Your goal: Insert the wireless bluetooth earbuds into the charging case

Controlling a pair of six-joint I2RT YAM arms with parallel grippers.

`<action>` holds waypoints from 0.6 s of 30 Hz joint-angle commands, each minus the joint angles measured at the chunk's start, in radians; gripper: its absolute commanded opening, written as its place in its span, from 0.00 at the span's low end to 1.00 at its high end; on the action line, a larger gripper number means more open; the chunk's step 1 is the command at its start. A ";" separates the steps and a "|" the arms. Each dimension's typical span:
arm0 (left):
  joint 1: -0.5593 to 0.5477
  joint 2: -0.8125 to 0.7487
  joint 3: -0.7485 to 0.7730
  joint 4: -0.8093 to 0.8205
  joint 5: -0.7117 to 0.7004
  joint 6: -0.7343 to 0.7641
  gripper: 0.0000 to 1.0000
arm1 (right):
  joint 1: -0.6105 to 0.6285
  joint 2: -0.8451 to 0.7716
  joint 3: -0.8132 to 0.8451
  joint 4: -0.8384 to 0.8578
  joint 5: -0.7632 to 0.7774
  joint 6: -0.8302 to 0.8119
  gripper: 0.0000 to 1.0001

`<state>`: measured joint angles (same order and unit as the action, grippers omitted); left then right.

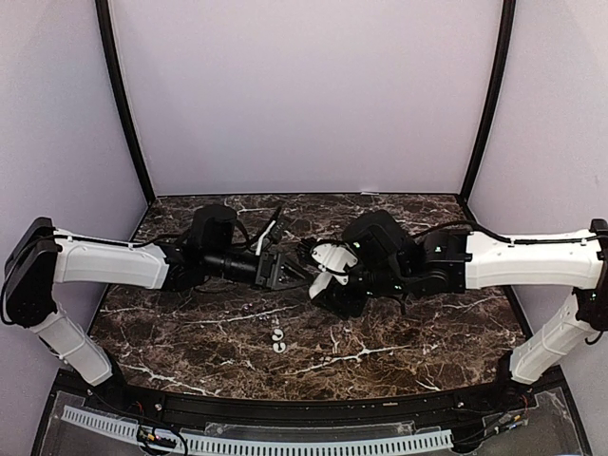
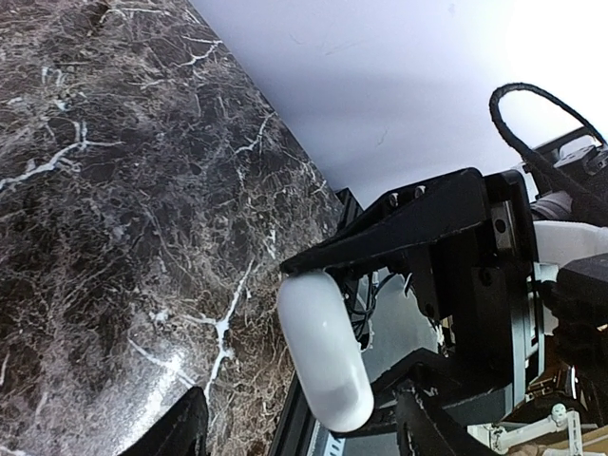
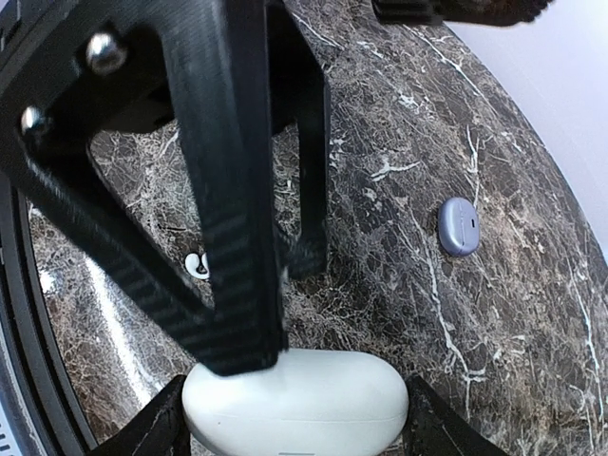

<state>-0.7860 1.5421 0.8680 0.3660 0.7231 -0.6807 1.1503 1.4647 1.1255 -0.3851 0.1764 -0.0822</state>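
Note:
A small lavender object lies on the dark marble table, apart from both grippers; I cannot find it in the top view. Two tiny white earbuds [image 1: 278,340] lie side by side in front of the grippers; one shows in the right wrist view [image 3: 198,266], partly behind a finger. My right gripper [image 3: 294,407] is shut on the white oval charging case, held above the table. My left gripper [image 2: 299,407] is open, its fingers either side of the same case [image 2: 323,342], one finger [image 3: 237,285] touching its top. Both grippers meet mid-table [image 1: 309,275].
Pale walls with black corner posts [image 1: 123,104] enclose the back and sides of the marble table [image 1: 190,332]. A black rail [image 1: 304,410] runs along the near edge. The two arms stretch across the table's middle.

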 commanded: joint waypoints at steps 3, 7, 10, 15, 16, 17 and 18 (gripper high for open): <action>-0.048 0.043 0.053 0.064 0.052 -0.027 0.64 | 0.020 0.001 0.050 0.013 0.011 -0.032 0.63; -0.071 0.064 0.056 0.130 0.094 -0.064 0.59 | 0.027 -0.001 0.048 0.004 0.020 -0.036 0.63; -0.083 0.073 0.060 0.148 0.108 -0.075 0.54 | 0.031 -0.006 0.041 0.004 0.021 -0.039 0.63; -0.087 0.087 0.071 0.152 0.112 -0.086 0.34 | 0.040 -0.012 0.038 0.003 0.040 -0.038 0.62; -0.087 0.090 0.076 0.152 0.114 -0.085 0.30 | 0.041 -0.013 0.037 0.004 0.042 -0.037 0.63; -0.087 0.092 0.078 0.152 0.119 -0.085 0.20 | 0.041 -0.014 0.038 0.005 0.045 -0.037 0.63; -0.087 0.094 0.080 0.151 0.119 -0.086 0.16 | 0.043 -0.014 0.037 0.004 0.049 -0.035 0.64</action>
<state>-0.8650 1.6409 0.9108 0.4690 0.7959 -0.7780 1.1824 1.4643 1.1500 -0.4049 0.2081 -0.1234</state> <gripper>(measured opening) 0.250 0.676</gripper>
